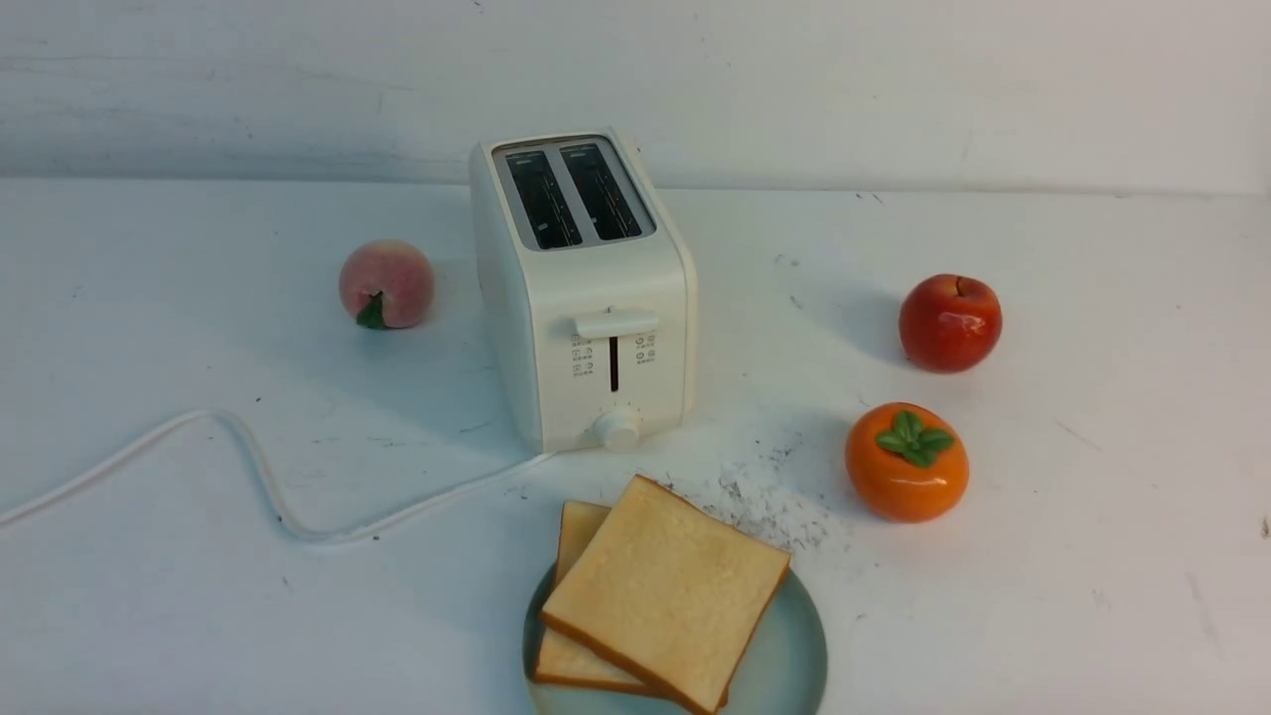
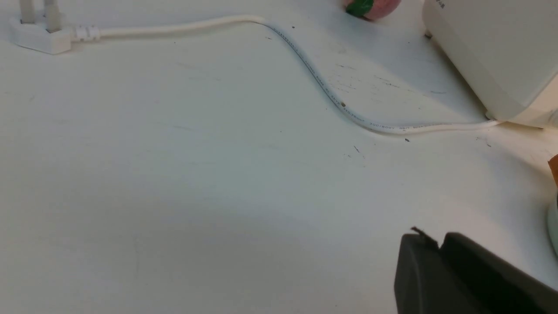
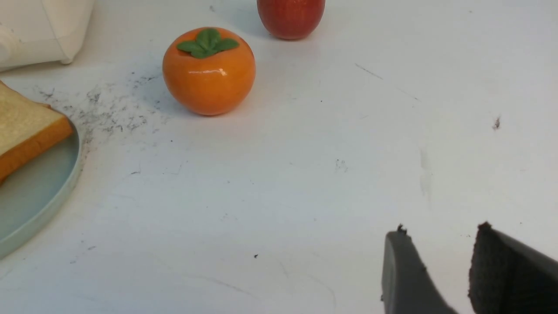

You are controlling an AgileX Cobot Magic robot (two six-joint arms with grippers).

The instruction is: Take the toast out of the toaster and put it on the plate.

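Observation:
The cream-white toaster (image 1: 586,298) stands at the middle of the table, and both its top slots look dark with nothing in them. Two slices of toast lie stacked on the pale blue-green plate (image 1: 789,655) at the front edge: the upper slice (image 1: 667,591) overlaps the lower slice (image 1: 581,526). Neither gripper shows in the front view. In the left wrist view my left gripper (image 2: 436,237) hangs over bare table, jaws together and holding nothing. In the right wrist view my right gripper (image 3: 441,230) is open over bare table, right of the plate (image 3: 39,192) and toast (image 3: 26,126).
A peach (image 1: 386,284) lies left of the toaster. A red apple (image 1: 950,323) and an orange persimmon (image 1: 907,462) sit to the right. The white cord (image 1: 268,487) snakes across the left table to a plug (image 2: 39,35). Dark crumbs (image 1: 770,501) lie by the plate.

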